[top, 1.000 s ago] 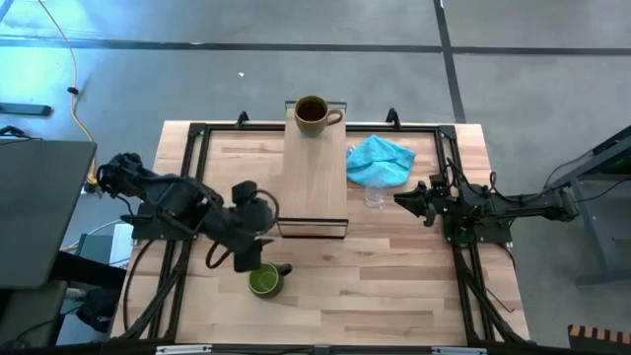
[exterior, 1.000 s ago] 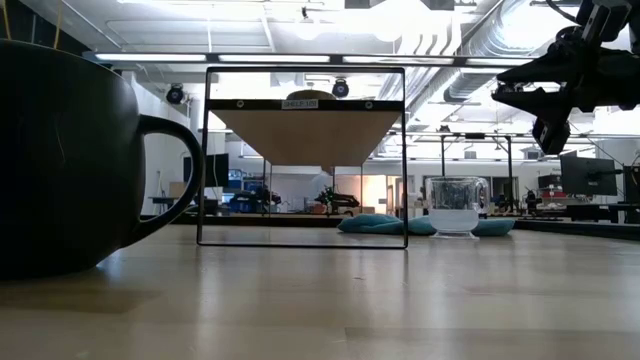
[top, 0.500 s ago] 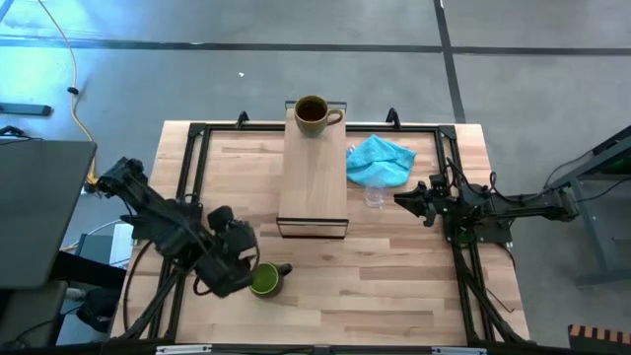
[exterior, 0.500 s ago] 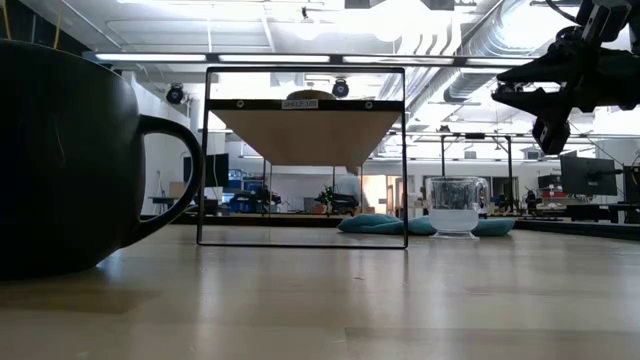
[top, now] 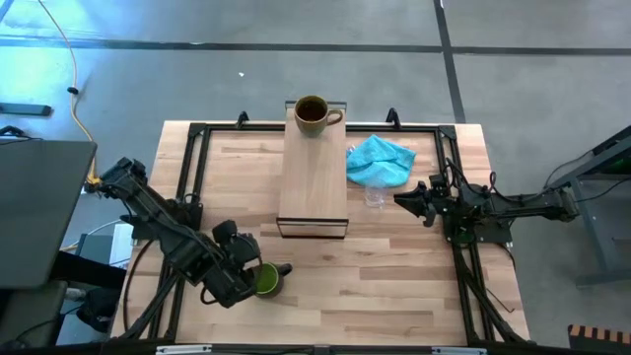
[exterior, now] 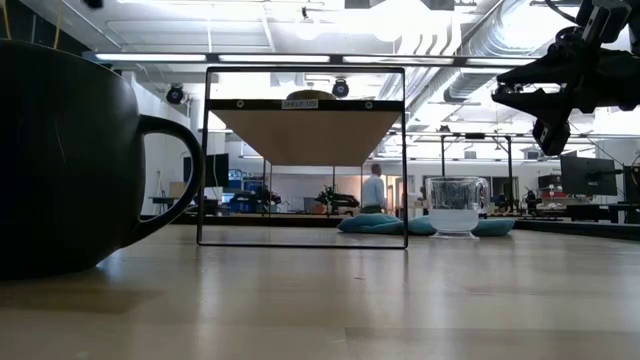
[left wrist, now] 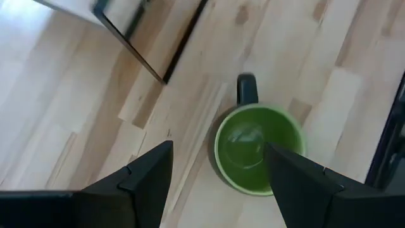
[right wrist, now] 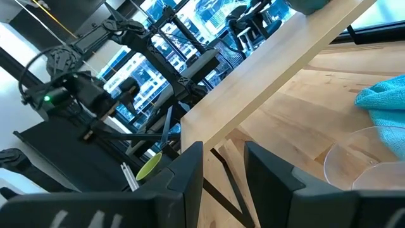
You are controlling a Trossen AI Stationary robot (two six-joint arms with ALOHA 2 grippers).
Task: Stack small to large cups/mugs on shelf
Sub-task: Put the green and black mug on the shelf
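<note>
Left gripper lining up on the green mug, right arm waiting by the glass.

At the near-left of the desk (top: 394, 296), the left gripper (left wrist: 218, 183) hovers over the dark green mug (top: 264, 280), fingers (left wrist: 149, 168) spread wide with the mug's rim showing between them in the wrist view; its handle (left wrist: 247, 88) points away toward the shelf (top: 314, 182). A good grasp would likely centre one finger inside the rim and one outside, clear of the handle, then descend straight so the mug is not nudged. In the middle, the brown mug (top: 312, 114) stands on the shelf's far end. To the right, the clear glass cup (top: 375, 197) sits on the desk touching the turquoise cloth (top: 381, 160), and the right gripper (top: 404, 200) waits just beside it, fingers slightly apart, holding nothing.
</note>
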